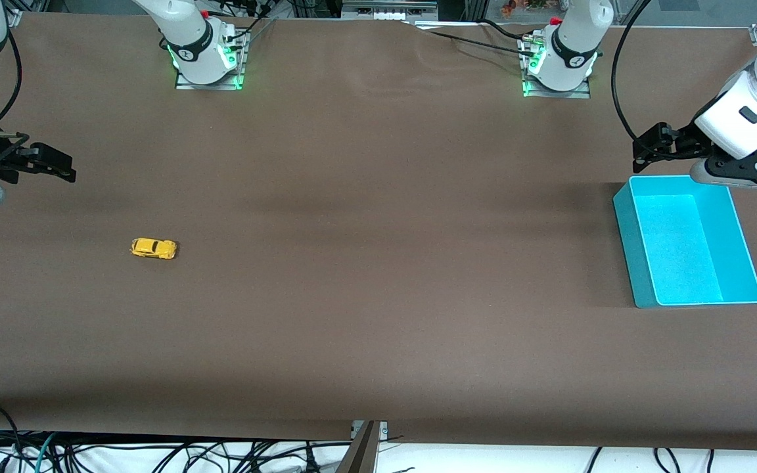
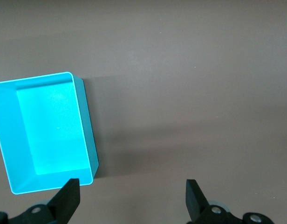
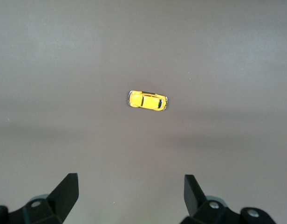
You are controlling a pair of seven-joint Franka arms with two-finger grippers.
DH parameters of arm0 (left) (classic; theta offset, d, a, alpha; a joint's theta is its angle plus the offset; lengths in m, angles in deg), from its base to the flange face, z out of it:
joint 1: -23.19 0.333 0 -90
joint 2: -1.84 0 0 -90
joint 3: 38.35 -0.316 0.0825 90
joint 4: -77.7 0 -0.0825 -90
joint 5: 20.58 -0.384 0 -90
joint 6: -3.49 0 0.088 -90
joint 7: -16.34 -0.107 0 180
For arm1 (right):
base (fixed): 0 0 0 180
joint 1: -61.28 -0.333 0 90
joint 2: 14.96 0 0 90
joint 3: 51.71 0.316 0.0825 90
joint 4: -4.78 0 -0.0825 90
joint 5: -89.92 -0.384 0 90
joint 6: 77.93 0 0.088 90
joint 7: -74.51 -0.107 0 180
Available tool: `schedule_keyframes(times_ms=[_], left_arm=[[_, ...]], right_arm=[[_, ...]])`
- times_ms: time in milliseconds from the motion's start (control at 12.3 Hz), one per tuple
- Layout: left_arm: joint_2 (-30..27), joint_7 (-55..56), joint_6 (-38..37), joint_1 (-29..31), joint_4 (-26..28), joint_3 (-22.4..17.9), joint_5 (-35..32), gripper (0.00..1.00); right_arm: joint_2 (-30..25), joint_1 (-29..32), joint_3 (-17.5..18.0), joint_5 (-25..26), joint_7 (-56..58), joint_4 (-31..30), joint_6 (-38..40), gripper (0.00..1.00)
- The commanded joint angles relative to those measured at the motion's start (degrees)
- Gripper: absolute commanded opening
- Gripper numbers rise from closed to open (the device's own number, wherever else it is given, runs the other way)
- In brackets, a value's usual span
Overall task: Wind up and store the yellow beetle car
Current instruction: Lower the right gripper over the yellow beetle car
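Car (image 1: 153, 248) sits alone on the table (image 1: 378, 295) toward the right arm's end, well apart from the bin (image 1: 644, 263) at the left arm's end; nothing's begun. Your right gripper (image 1: 56, 165) hangs above the table near the car, jaws wide, empty; bring it down over the car first. Left gripper (image 1: 648, 148) waits above the bin's edge, also wide and empty.

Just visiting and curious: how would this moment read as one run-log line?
car: on table, untouched | bin: empty | left gripper: open, by bin | right gripper: open, waiting at its end
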Motion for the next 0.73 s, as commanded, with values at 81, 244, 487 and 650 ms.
schedule_keyframes(times_ms=[81, 244, 487, 650], left_arm=[[0.74, 0.13, -1.08, -0.03, -1.85, 0.26, -0.42, 1.00], [0.82, 0.22, -1.08, 0.05, -1.85, 0.26, -0.34, 1.00], [0.74, -0.05, -1.17, 0.06, -1.76, 0.26, -0.34, 1.00], [0.74, 0.04, -1.25, 0.06, -1.76, 0.26, -0.34, 1.00]], right_arm=[[2.12, 0.17, 0.01, 0.73, 0.10, 0.66, 1.58, 1.00], [4.31, 0.26, 0.01, 2.32, 8.91, 0.48, 1.15, 1.00], [7.83, 0.43, 0.01, 2.49, 20.90, -1.35, -1.83, 1.00], [8.19, 0.43, -0.07, 2.49, 31.07, -4.95, -7.18, 1.00]])
